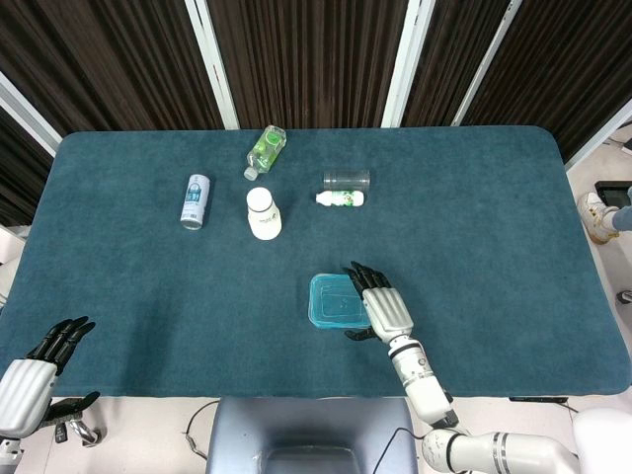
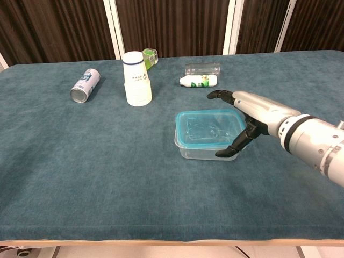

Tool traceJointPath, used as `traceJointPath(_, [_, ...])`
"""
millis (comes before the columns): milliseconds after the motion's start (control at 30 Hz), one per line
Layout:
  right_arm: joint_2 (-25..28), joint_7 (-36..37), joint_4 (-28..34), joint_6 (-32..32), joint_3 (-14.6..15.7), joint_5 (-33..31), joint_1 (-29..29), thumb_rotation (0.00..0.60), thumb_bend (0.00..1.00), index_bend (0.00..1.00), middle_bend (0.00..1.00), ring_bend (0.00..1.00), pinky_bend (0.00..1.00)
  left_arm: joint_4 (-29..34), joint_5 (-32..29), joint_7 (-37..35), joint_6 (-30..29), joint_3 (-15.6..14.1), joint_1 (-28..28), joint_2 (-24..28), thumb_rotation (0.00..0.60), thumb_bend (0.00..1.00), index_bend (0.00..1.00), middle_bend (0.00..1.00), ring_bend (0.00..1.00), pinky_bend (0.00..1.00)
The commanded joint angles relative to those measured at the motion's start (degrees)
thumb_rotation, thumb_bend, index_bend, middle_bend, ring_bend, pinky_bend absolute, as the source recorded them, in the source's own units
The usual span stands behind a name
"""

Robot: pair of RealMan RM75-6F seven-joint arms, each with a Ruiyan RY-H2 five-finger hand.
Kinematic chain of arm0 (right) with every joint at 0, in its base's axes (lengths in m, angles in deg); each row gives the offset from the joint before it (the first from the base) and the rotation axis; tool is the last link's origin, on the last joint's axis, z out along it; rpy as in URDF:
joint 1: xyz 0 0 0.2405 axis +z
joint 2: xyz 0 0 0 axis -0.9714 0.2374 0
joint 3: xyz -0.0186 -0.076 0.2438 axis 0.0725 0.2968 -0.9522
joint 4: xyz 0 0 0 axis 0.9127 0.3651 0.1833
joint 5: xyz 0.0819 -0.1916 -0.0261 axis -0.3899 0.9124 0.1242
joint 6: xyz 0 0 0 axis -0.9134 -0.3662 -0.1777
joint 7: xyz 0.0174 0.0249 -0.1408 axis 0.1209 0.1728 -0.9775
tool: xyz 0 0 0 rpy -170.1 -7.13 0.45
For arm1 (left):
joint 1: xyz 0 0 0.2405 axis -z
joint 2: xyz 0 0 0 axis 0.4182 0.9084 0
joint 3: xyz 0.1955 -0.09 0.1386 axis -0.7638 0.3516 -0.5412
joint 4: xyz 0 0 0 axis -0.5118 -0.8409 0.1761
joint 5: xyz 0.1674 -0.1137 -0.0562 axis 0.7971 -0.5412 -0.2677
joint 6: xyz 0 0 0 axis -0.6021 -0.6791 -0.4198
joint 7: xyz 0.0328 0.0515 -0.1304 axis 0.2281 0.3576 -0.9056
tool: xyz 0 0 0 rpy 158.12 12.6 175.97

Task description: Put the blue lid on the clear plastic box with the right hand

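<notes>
The blue lid (image 1: 332, 297) (image 2: 208, 126) lies on top of the clear plastic box (image 2: 200, 150) near the table's front middle. My right hand (image 1: 379, 301) (image 2: 246, 114) is at the box's right side, fingers spread, its thumb reaching down by the box's right front corner. It holds nothing that I can see. My left hand (image 1: 38, 370) hangs at the table's front left corner, fingers apart and empty; the chest view does not show it.
Farther back stand a white bottle, a lying can (image 1: 196, 200) (image 2: 85, 85), a green bottle (image 1: 266, 150), a small white bottle (image 1: 341, 198) (image 2: 198, 80) and a clear cup on its side (image 1: 347, 180) (image 2: 202, 69).
</notes>
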Motion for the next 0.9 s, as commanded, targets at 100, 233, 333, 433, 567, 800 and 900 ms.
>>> traceJointPath(100, [2.63, -0.78, 2.82, 1.04, 2.23, 2.45, -1.15, 0.6, 0.21, 0.08, 0.09, 0.0, 0.17, 0.05, -0.04, -0.06, 0.02, -0.01, 0.0, 0.03, 0.6, 0.46, 0.13, 0.09, 0.09, 0.4])
traceJointPath(233, [5.73, -3.33, 5.86, 2.26, 5.13, 5.45, -2.11, 0.6, 0.21, 0.08, 0.08, 0.0, 0.14, 0.09, -0.13, -0.32, -0.11, 0.01, -0.07, 0.12, 0.6, 0.46, 0.13, 0.09, 0.09, 0.4])
traceJointPath(333, [8.86, -5.64, 8.98, 2.04, 7.36, 6.91, -2.51, 0.6, 0.22, 0.08, 0.08, 0.0, 0.13, 0.1, -0.2, -0.55, -0.11, -0.02, -0.1, 0.22, 0.6, 0.46, 0.13, 0.09, 0.09, 0.4])
traceJointPath(433, [11.64, -5.47, 10.41, -0.34, 8.41, 8.68, -1.71, 0.6, 0.32, 0.08, 0.08, 0.0, 0.13, 0.1, -0.21, -0.64, -0.1, -0.03, -0.1, 0.28, 0.6, 0.46, 0.13, 0.09, 0.09, 0.4])
traceJointPath(567, [15.12, -3.55, 9.42, -5.92, 8.78, 10.3, 0.68, 0.6, 0.47, 0.09, 0.08, 0.0, 0.12, 0.18, -0.2, -0.48, -0.04, -0.07, -0.11, 0.29, 0.6, 0.46, 0.13, 0.09, 0.09, 0.4])
traceJointPath(800, [17.43, -1.76, 5.58, -11.33, 8.81, 12.79, 3.8, 0.6, 0.47, 0.09, 0.08, 0.0, 0.11, 0.31, -0.41, -0.43, 0.08, -0.03, -0.12, 0.34, 0.6, 0.46, 0.13, 0.09, 0.09, 0.4])
traceJointPath(900, [16.73, -0.27, 4.12, -11.46, 8.82, 14.14, 4.0, 0.6, 0.47, 0.09, 0.08, 0.0, 0.11, 0.34, -0.39, -0.47, -0.01, -0.01, -0.15, 0.35, 0.6, 0.46, 0.13, 0.09, 0.09, 0.4])
